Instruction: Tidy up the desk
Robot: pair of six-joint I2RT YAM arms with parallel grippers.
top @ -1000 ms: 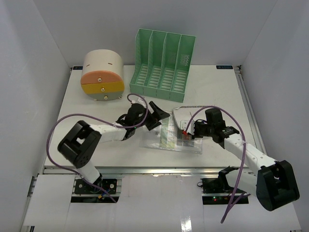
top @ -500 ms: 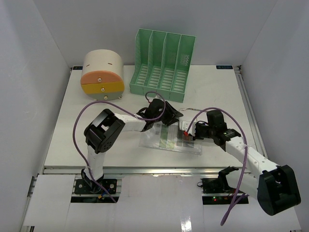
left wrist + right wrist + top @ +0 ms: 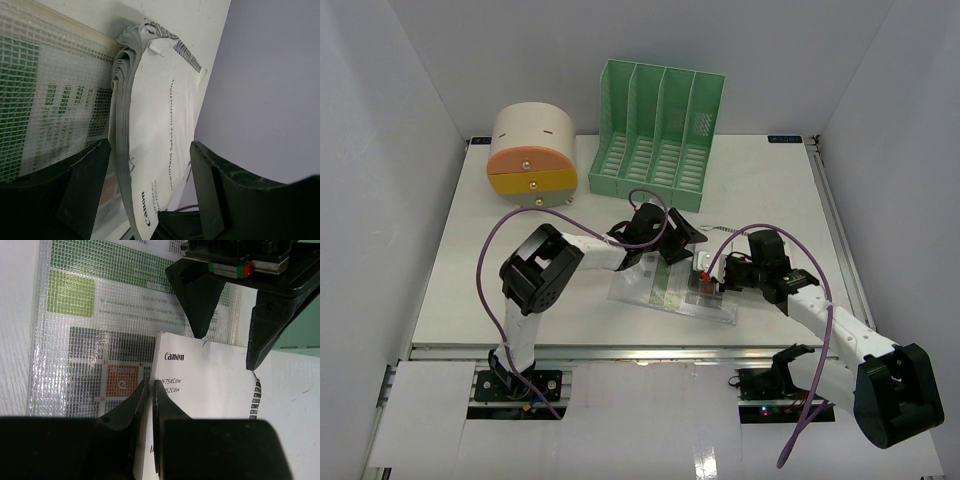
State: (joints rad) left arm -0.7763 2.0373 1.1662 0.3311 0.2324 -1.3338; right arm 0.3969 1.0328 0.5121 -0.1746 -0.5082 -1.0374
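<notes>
The white desk [image 3: 770,180] holds a clear mesh pouch [image 3: 660,292] with printed sheets, lying flat in the middle. My right gripper [image 3: 706,280] is shut on the near edge of a white Canon booklet [image 3: 210,390], which lies partly over the pouch [image 3: 100,315]. My left gripper [image 3: 684,238] is open, its fingers on either side of the booklet's far end without touching it. In the left wrist view the booklet [image 3: 160,100] runs between the two fingers [image 3: 85,185], with the pouch [image 3: 45,95] to the left. The left gripper [image 3: 225,350] also shows in the right wrist view.
A green slotted file rack [image 3: 655,140] stands at the back centre. A cream-and-orange rounded drawer box [image 3: 530,155] stands at the back left. Purple cables loop over the desk beside both arms. Metal rails [image 3: 835,220] edge the desk.
My left arm has swung right and its open gripper has moved over the booklet's far end. My right gripper has shifted slightly, still holding the booklet.
</notes>
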